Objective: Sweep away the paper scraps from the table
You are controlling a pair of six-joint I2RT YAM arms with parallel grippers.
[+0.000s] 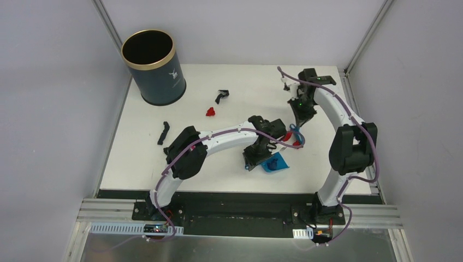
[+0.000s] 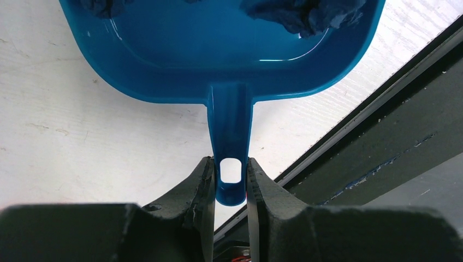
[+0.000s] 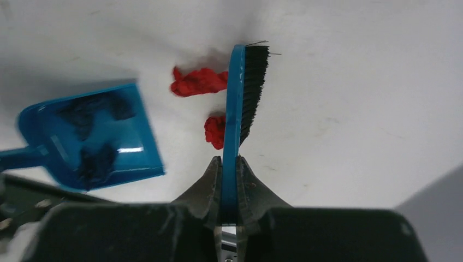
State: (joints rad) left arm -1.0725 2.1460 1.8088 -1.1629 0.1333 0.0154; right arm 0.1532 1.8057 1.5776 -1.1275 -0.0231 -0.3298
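Right pincer (image 3: pixel 229 164) clamping the hand brush (image 3: pixel 235 103) handle, left pincer (image 2: pixel 230 170) gripping the dustpan (image 2: pixel 218 60) handle; red paper scraps (image 3: pixel 199 82) lying on the worktop (image 3: pixel 355 109) beside the bristles (image 3: pixel 253 82), probably feather-light, soft, needing brushing, not pinching.

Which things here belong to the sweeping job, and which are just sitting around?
Job: red scraps beside the brush; dustpan with dark blue scraps inside; black scraps farther out on the table.
Sitting around: bin at the far left corner, perhaps for dumping later.
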